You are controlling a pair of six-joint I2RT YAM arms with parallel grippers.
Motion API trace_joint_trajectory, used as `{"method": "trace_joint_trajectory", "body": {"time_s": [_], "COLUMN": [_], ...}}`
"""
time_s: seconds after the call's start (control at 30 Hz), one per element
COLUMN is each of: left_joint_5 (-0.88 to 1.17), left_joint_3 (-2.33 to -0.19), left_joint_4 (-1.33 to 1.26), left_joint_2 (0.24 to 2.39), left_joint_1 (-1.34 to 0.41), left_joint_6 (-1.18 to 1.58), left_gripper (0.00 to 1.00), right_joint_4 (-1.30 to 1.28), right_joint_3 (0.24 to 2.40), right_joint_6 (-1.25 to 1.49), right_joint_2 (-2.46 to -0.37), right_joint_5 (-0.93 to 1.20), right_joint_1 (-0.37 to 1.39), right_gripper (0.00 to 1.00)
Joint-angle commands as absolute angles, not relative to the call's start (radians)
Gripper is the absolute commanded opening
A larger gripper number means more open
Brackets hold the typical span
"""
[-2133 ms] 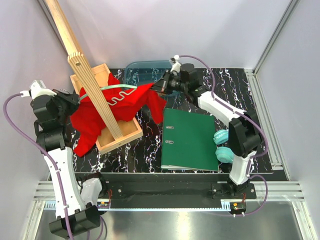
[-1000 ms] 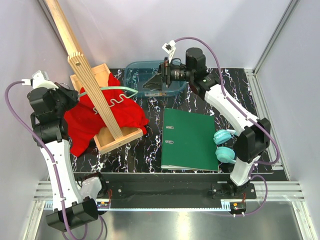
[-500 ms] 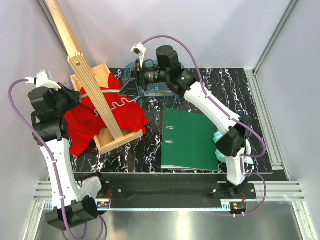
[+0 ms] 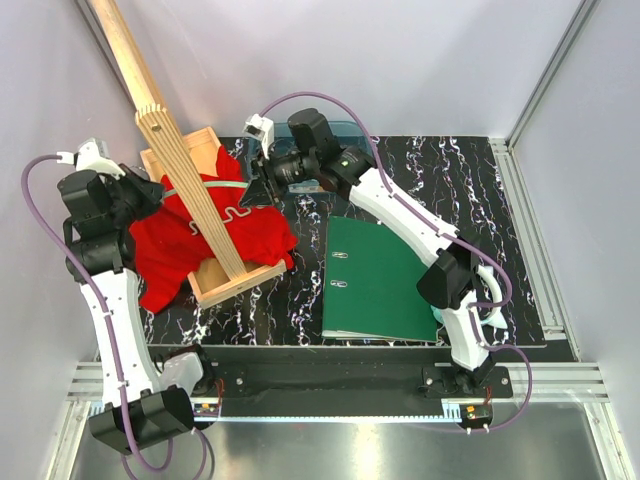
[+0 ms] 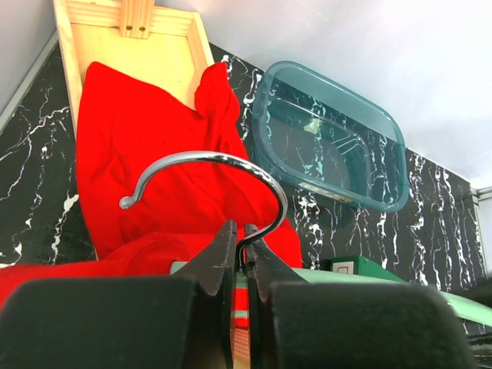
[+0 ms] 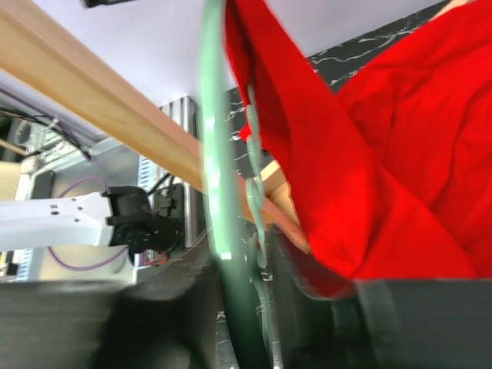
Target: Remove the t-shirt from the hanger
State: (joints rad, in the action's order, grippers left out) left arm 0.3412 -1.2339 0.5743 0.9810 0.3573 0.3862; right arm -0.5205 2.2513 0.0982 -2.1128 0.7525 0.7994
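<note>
The red t-shirt (image 4: 170, 245) lies bunched over the wooden tray, still on the pale green hanger (image 4: 225, 183). My left gripper (image 4: 152, 190) is shut on the stem of the hanger's metal hook (image 5: 207, 157); its fingertips (image 5: 227, 238) pinch the wire above the green bar (image 5: 361, 280). My right gripper (image 4: 250, 190) is at the hanger's right end. In the blurred right wrist view its jaws stand apart around the hanger arm (image 6: 219, 192) and wavy bar, with the red cloth (image 6: 384, 154) just to the right.
The tall slatted plywood stand (image 4: 190, 190) rises from the wooden tray (image 4: 245, 275) across the hanger. A green binder (image 4: 380, 280) lies at centre right. A teal plastic bin (image 5: 330, 138) sits at the back, partly behind the right arm.
My right gripper let go of the shirt, swung up over the bin and moved left to the hanger's right end. The shirt dropped back onto the tray. My left gripper stays on the hook.
</note>
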Motion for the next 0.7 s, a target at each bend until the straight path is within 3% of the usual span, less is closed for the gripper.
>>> {"method": "trace_joint_trajectory", "body": {"time_s": [0.0, 0.03, 0.1, 0.23, 0.27, 0.3, 0.4, 0.53, 0.67], "left_joint_5": [0.394, 0.396, 0.399, 0.379, 0.371, 0.364, 0.341, 0.318, 0.301], "left_joint_3": [-1.258, -1.259, -1.262, -1.278, -1.279, -1.281, -1.27, -1.252, -1.209], "left_joint_4": [0.48, 0.48, 0.482, 0.497, 0.512, 0.517, 0.526, 0.538, 0.543], "left_joint_2": [0.977, 0.977, 0.976, 0.98, 0.979, 0.977, 0.968, 0.94, 0.904], "left_joint_1": [0.359, 0.359, 0.359, 0.361, 0.36, 0.36, 0.364, 0.364, 0.364], "left_joint_6": [0.402, 0.406, 0.413, 0.433, 0.434, 0.437, 0.443, 0.44, 0.423], "left_gripper": [0.0, 0.0, 0.0, 0.01, 0.07, 0.24, 0.42, 0.57, 0.58], "right_joint_4": [-0.518, -0.518, -0.517, -0.515, -0.515, -0.515, -0.514, -0.512, -0.509], "right_joint_3": [2.296, 2.296, 2.299, 2.309, 2.306, 2.298, 2.276, 2.257, 2.24], "right_joint_6": [0.052, 0.051, 0.051, 0.051, 0.049, 0.051, 0.052, 0.081, 0.123], "right_joint_2": [-2.12, -2.12, -2.121, -2.128, -2.123, -2.114, -2.092, -2.075, -2.056], "right_joint_5": [0.747, 0.741, 0.726, 0.666, 0.649, 0.625, 0.52, 0.5, 0.551], "right_joint_1": [0.831, 0.834, 0.838, 0.839, 0.841, 0.839, 0.838, 0.827, 0.813], "right_gripper": [0.24, 0.09, 0.0, 0.0, 0.0, 0.0, 0.0, 0.0, 0.0]}}
